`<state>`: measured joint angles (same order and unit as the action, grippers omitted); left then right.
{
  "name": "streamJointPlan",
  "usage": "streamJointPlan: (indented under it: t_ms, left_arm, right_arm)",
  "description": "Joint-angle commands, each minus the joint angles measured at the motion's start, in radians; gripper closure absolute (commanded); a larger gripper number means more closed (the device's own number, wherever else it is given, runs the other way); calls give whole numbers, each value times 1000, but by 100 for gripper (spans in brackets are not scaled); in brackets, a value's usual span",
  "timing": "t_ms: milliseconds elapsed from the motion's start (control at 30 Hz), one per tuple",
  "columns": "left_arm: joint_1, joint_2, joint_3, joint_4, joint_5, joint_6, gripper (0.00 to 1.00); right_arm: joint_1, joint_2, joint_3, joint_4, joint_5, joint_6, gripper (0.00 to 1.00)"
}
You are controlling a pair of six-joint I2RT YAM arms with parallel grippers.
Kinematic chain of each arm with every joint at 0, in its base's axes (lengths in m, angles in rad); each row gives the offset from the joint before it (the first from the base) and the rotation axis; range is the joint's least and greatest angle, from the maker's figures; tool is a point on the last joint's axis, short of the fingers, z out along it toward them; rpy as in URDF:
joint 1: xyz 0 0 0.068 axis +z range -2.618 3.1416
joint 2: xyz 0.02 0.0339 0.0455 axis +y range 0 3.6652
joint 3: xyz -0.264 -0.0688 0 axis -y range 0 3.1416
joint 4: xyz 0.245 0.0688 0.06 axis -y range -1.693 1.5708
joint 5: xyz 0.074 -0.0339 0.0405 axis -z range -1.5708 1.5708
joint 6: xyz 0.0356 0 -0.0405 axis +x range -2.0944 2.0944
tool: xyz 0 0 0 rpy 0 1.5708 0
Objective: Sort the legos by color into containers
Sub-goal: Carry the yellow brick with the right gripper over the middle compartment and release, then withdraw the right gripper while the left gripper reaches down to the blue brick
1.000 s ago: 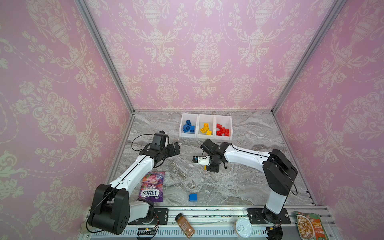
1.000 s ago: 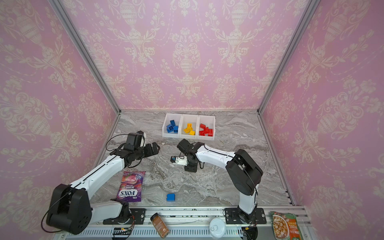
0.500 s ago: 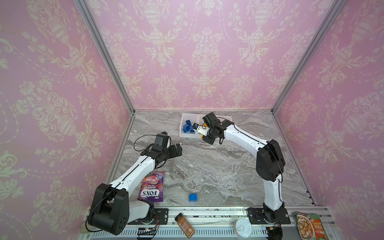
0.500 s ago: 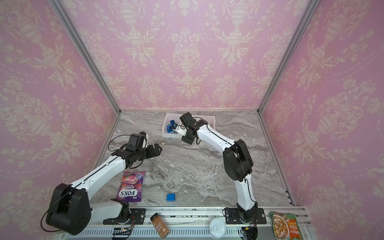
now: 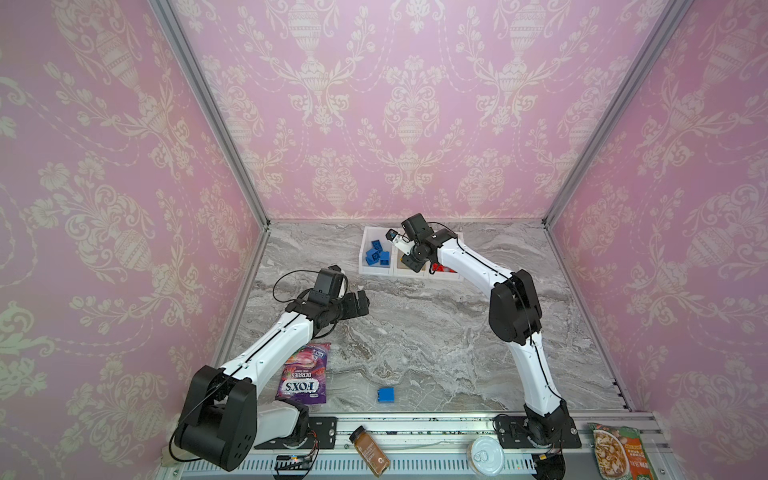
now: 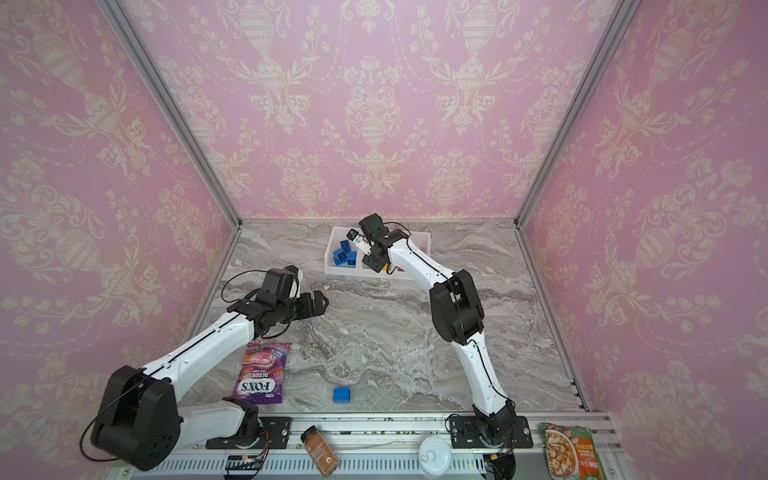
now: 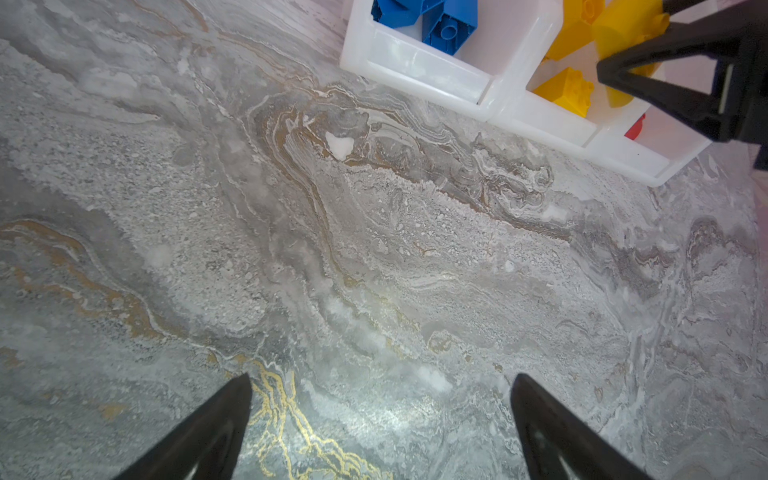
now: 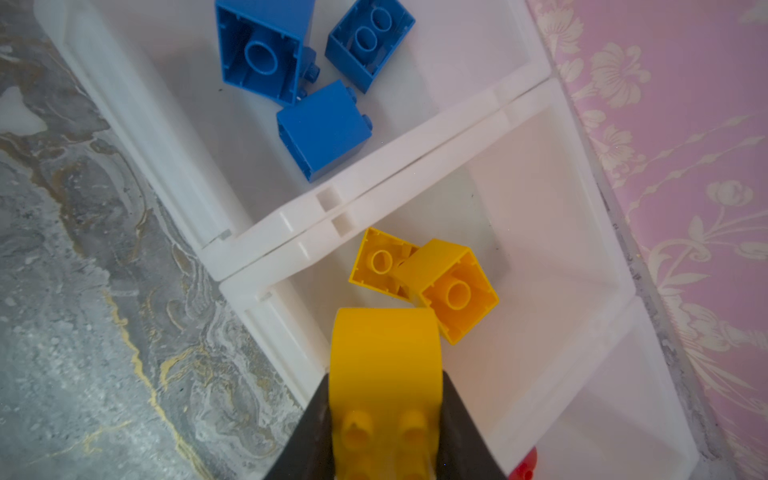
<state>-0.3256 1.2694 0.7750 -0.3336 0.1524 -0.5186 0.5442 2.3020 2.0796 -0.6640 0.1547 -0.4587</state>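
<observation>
Obs: Pink-papered walls point(image 5: 395, 124) on three sides, grey marbled tabletop point(image 5: 415, 332). Your right end effector point(image 8: 385, 415) is clamped on a yellow lego point(image 8: 384, 353), fingers point(image 8: 316, 428) on its two smooth side faces, studs toward the wrist. It hangs over the middle bin point(image 8: 561, 249) of the containers point(image 8: 415, 153).

Op: How will it handle?

Obs: I'd judge it light, rigid, glossy, hollow underneath. Flat faces are the place to pinch; a corner grip would likely let it twist. A short drop shouldn't hurt it.

Op: Room?

Obs: Just ahead of the end effector two yellow bricks point(image 8: 453, 291) lean together, with bare bin floor beyond them. Blue bin point(image 8: 137, 137) on one side, red bin point(image 8: 602, 415) on the other, thin joined walls between. Let go well inside the rim or it may bounce across. The back wall stands close behind the bins.

Op: The other arm?

Obs: Your left end effector point(image 7: 381, 380) stands wide apart, empty, over bare tabletop. One blue lego point(image 5: 386, 395) lies well back toward your bases, near a candy bag point(image 5: 303, 374).
</observation>
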Motion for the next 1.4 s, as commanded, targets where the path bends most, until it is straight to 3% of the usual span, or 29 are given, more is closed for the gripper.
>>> streamJointPlan:
  t_ms: [0,233,333,400,467,733,967,1367]
  left_arm:
    - [-13,-18,-2,-31,-12,-21,1]
    - [-38,-15,1,-47,-22,-24,1]
    - [-48,-16,3,-51,-28,-27,1]
    - [-55,-16,5,-53,-32,-30,1]
    - [-63,-15,9,-54,-35,-33,1]
    - [-108,-3,27,-84,-45,-36,1]
    - [-171,9,46,-172,-44,-59,1]
    - [-393,-1,73,-376,-84,-152,1]
  right_arm:
    - [-12,46,76,-2,33,32,69]
    - [-32,118,181,24,100,66,61]
    - [-37,119,189,44,106,79,45]
    - [-37,110,183,57,119,91,27]
    - [-37,97,172,68,121,99,20]
    - [-37,-28,42,142,76,128,13]
    - [-37,-134,-60,90,-18,203,9]
    - [-34,-505,-611,129,-267,459,0]
